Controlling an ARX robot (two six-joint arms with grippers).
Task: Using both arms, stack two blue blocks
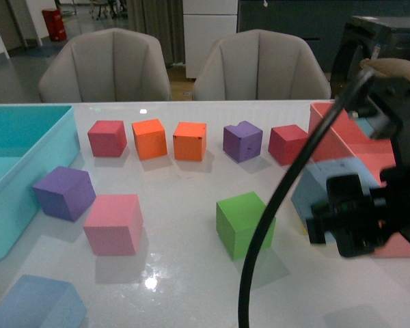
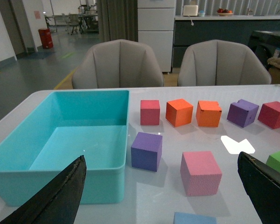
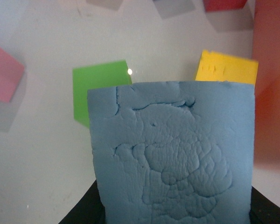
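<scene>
My right gripper is shut on one pale blue block and holds it above the table at the right, beside the green cube. In the right wrist view this blue block fills the frame between the jaws, its rough face toward the camera. The second blue block lies on the table at the near left corner. Its top edge also shows in the left wrist view, just below and between my open, empty left gripper. The left gripper is out of the front view.
A large teal bin stands at the left. Purple, pink and green cubes lie mid-table, with a row of red, orange and purple cubes behind. A red tray is at the right and a yellow cube is beside it.
</scene>
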